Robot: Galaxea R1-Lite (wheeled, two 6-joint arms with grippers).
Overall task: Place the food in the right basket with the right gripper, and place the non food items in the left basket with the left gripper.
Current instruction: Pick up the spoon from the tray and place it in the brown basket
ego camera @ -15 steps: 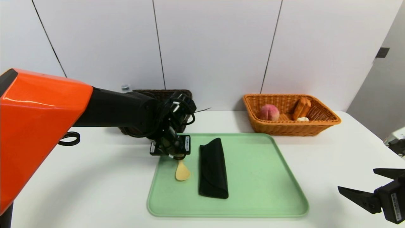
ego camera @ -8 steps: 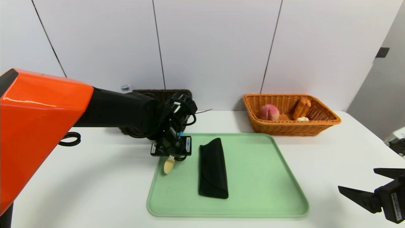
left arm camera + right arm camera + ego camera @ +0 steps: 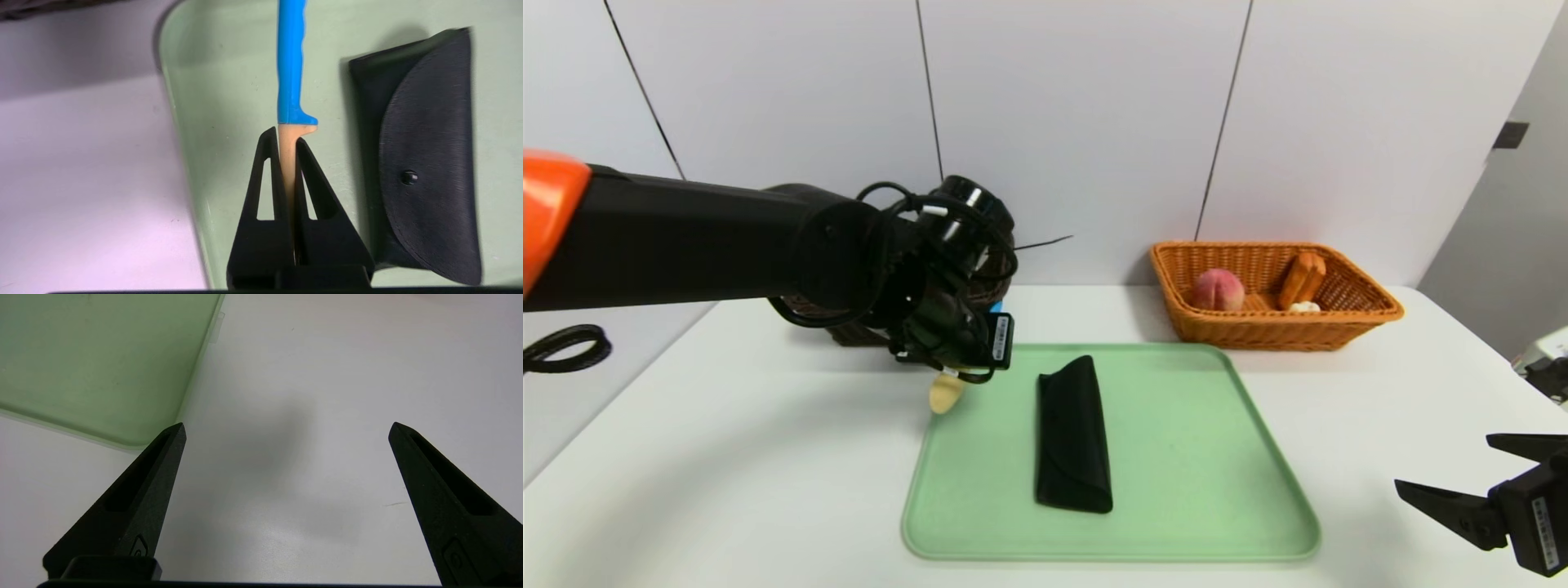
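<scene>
White tabletop and pale wall panels frame your scene. Your left gripper is clenched on the tan neck of a blue-handled, tan-bladed spatula, lifted above the far left corner of the green plastic tray. Your left wrist view shows the blue handle; your head view shows just the tan tip and a bit of the handle. Beside it on the tray lies a black snap-flap pouch. Behind the arm sits the dark wicker basket; the orange wicker basket holds a peach and bread. Your right gripper hangs spread wide near the tray's corner.
</scene>
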